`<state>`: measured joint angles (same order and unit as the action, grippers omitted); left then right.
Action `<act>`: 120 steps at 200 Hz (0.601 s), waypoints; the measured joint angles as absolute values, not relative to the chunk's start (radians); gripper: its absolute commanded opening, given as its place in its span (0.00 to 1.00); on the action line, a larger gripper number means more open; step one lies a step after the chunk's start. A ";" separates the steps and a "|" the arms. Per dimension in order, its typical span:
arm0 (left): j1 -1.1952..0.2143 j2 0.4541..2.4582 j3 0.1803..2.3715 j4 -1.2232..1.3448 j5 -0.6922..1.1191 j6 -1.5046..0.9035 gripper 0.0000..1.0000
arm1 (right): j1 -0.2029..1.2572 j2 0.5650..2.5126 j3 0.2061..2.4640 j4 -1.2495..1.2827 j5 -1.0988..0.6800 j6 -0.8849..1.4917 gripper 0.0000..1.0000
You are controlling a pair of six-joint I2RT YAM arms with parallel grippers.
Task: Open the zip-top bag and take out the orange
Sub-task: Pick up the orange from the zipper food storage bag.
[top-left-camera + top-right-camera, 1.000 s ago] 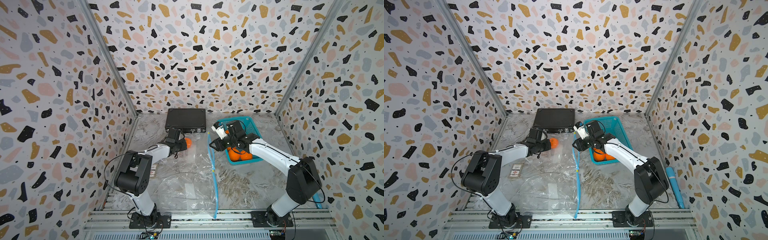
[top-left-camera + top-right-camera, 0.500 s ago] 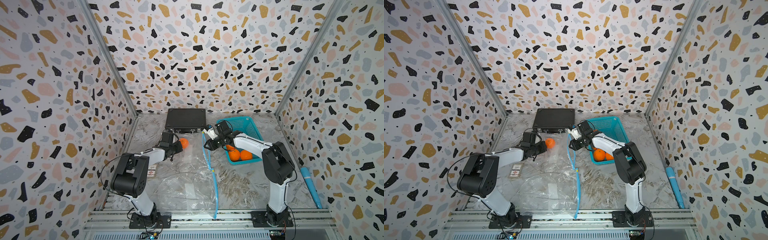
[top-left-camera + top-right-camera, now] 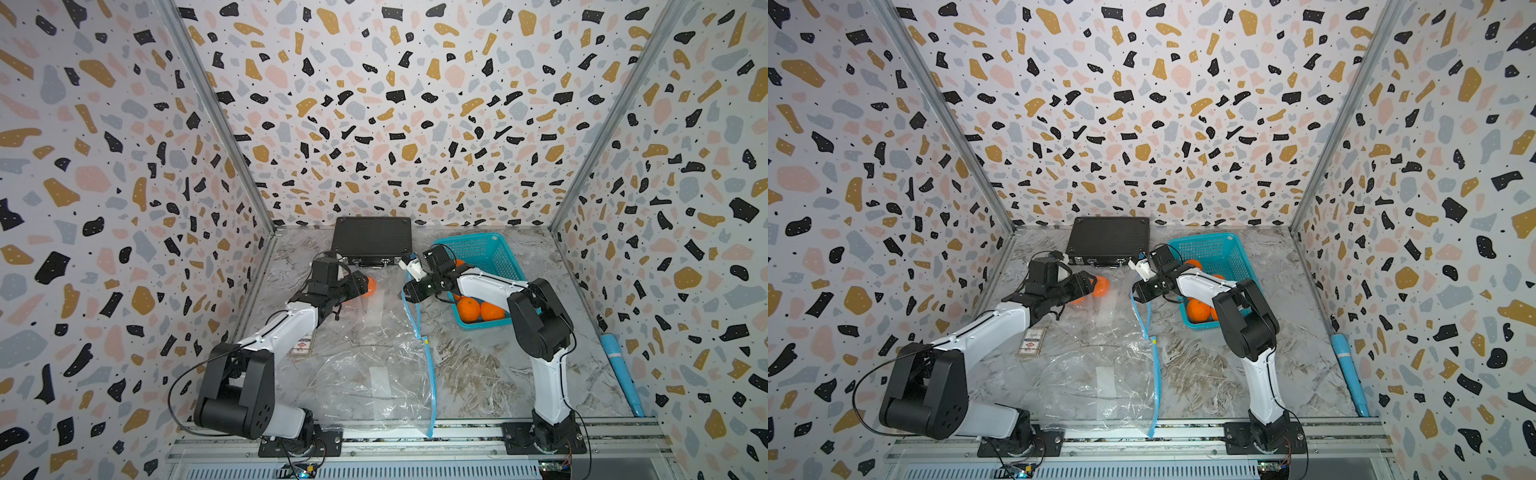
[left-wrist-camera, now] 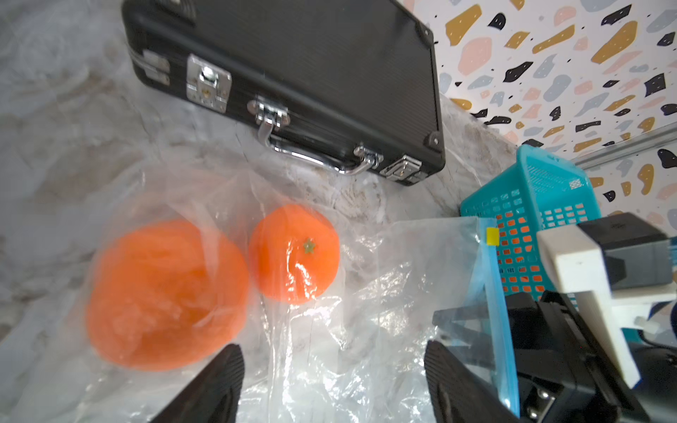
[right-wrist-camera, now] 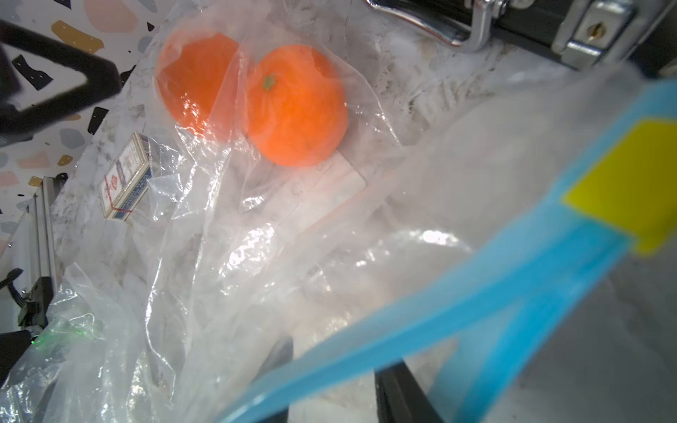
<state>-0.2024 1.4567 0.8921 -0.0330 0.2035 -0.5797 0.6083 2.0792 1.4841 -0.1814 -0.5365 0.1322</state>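
Both top views look from high above the 6 o'clock edge of the table toward 12 o'clock, and they cover all of it. The left wrist camera faces about 2 o'clock, the right one about 9 o'clock. Both are close and share the stemmed orange in the zip-top bag.

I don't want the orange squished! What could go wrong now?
The stem-up orange and the second orange lie under clear film of the zip-top bag, so the open left gripper might pinch plastic instead of fruit. The right gripper seems to hold only the thin blue zip edge; if that slips, the mouth may drop shut. The oranges sit side by side, so nudging one could roll the other toward the black case.
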 measured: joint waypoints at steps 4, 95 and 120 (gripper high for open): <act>-0.201 1.471 0.908 -0.032 0.203 -0.574 0.76 | 0.609 2.081 1.484 -0.178 -0.539 0.136 0.40; -0.195 1.828 1.082 0.048 0.212 -0.487 0.52 | 0.633 2.127 1.481 -0.103 -0.572 0.185 0.50; -0.195 1.847 1.045 0.118 0.209 -0.509 0.44 | 0.638 2.153 1.481 -0.101 -0.572 0.187 0.55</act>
<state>-0.1947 1.8473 1.0454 0.1181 0.2089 -0.5087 0.6384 2.1529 1.4807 -0.1009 -0.5716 0.1867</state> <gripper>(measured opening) 0.502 0.537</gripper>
